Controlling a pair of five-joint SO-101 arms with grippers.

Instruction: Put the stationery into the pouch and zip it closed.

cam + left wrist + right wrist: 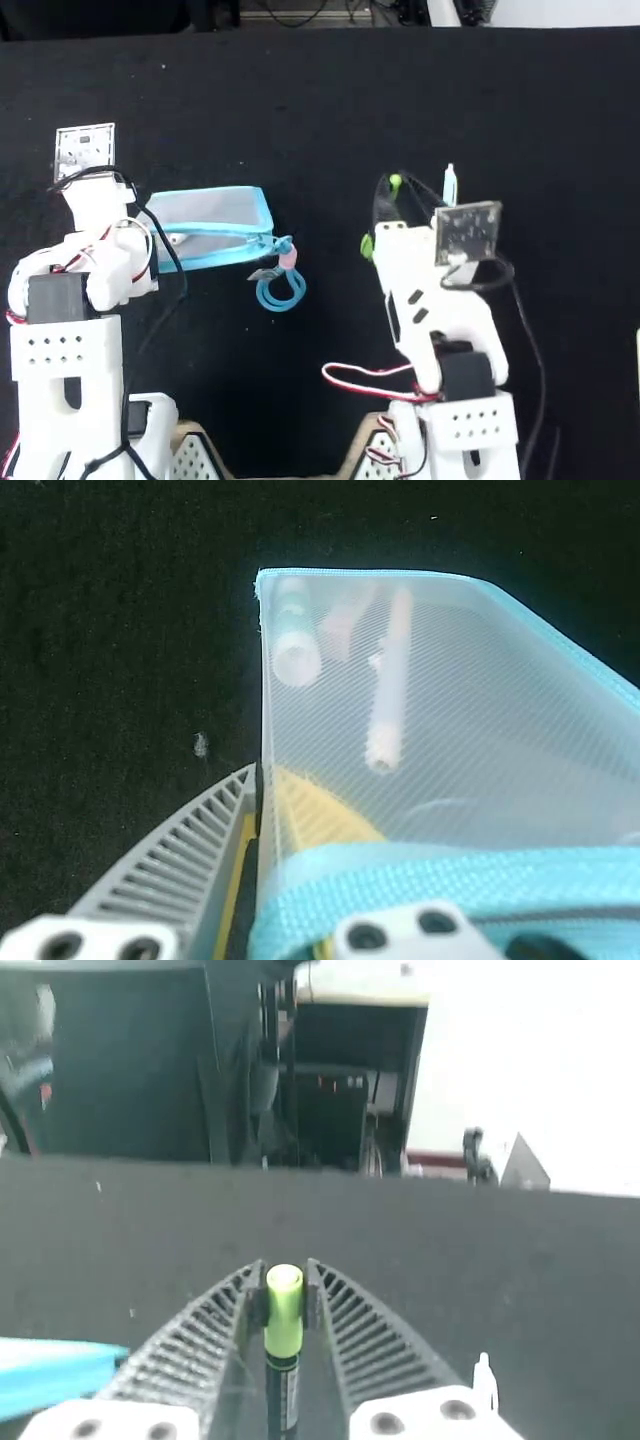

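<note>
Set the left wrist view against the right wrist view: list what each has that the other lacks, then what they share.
Left wrist view: a white pen lying inside the mesh pouch, whose edge the left claw clamps. Right wrist view: a green-capped marker pinched in the right claw, with a room behind. Shared: the pouch's teal edge and the black table.

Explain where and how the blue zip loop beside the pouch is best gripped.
Probably pinch one side of the blue loop, coming straight down: it lies flat on the table beside the pouch, with no raised edge for a sideways approach.
</note>
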